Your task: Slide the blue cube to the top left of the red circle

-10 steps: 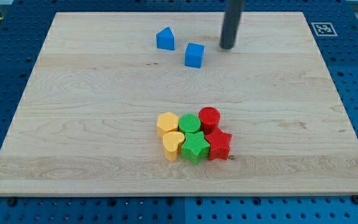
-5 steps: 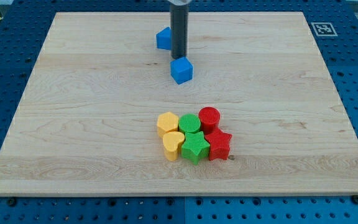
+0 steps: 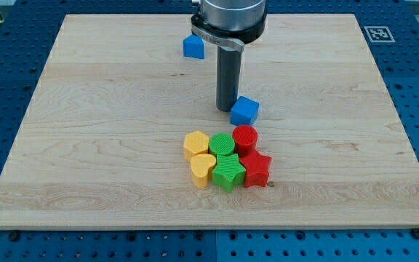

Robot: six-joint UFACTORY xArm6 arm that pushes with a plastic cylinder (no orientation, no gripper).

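We see my tip (image 3: 228, 109) touching the left side of the blue cube (image 3: 244, 110), which sits just above the red circle (image 3: 244, 137); holding nothing, we judge it needs nudging leftward next.

The surface (image 3: 108, 145) was pale wood with fine grain, smooth and matt. The blue cube (image 3: 244, 110) looked like matt plastic; the red circle (image 3: 244, 137) and green star (image 3: 228, 172) showed ribbed tops. The rod was dark and matt.
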